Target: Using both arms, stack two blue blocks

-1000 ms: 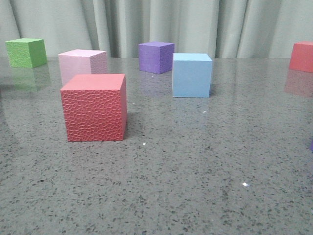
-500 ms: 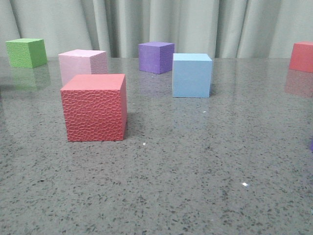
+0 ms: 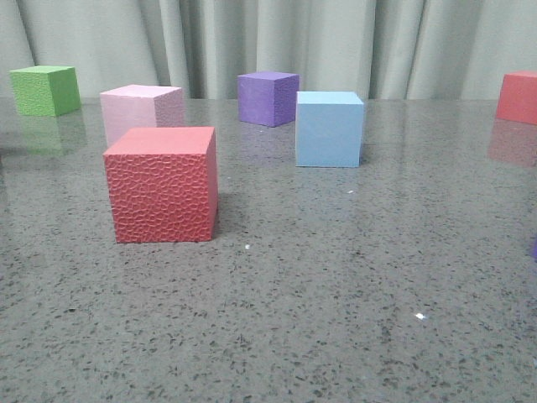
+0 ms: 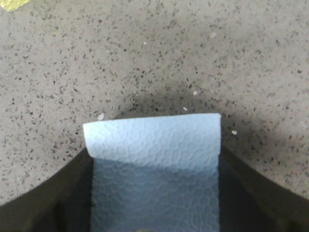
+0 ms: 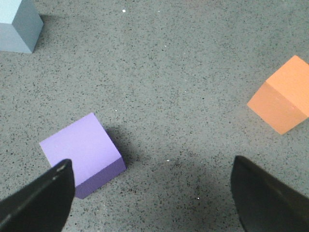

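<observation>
The left hand [image 4: 154, 203] is clamped on a blue block [image 4: 153, 145]; the right hand [image 5: 152, 193] is spread wide.

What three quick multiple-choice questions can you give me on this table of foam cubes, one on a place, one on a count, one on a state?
1. In the front view, what stands just behind the near red textured foam cube?
A. pale pink foam cube
B. white cube
C. yellow cube

2. How many red cubes does the front view show?
A. one
B. two
C. four

3. The left gripper is:
A. open over bare table
B. closed on a light sky-blue foam cube
C. holding a green cube

Answers:
1 A, its pink top rises behind the red one.
2 B, a second red cube sits at the far right.
3 B, black fingers press both its sides.
</observation>
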You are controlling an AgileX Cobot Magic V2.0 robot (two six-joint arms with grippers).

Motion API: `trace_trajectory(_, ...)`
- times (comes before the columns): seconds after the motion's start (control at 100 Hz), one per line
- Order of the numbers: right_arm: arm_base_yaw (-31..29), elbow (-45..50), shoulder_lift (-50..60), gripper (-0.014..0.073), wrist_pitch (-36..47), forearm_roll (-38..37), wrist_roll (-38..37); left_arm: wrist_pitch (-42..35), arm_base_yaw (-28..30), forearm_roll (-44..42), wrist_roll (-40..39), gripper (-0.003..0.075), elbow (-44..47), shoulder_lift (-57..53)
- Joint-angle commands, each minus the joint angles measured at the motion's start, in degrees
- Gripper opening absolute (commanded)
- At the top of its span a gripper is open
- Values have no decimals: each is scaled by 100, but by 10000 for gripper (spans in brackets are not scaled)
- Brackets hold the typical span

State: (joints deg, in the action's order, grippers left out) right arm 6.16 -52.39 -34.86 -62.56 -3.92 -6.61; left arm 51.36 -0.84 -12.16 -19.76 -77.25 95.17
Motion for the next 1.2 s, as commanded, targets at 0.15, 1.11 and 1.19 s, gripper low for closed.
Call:
trace_trajectory(0.15, -50, -134, -11, 647, 294, -69, 29, -111, -70, 157, 212, 207, -223, -712)
trace_trajectory(1.11, -50, -134, -11, 647, 294, -63, 29, 355, -2533, 838, 225, 209, -2921, -75)
trace_trajectory(1.19, -50, -134, -11, 647, 294, -43, 29, 355, -2734, 838, 151, 209, -3088, 113)
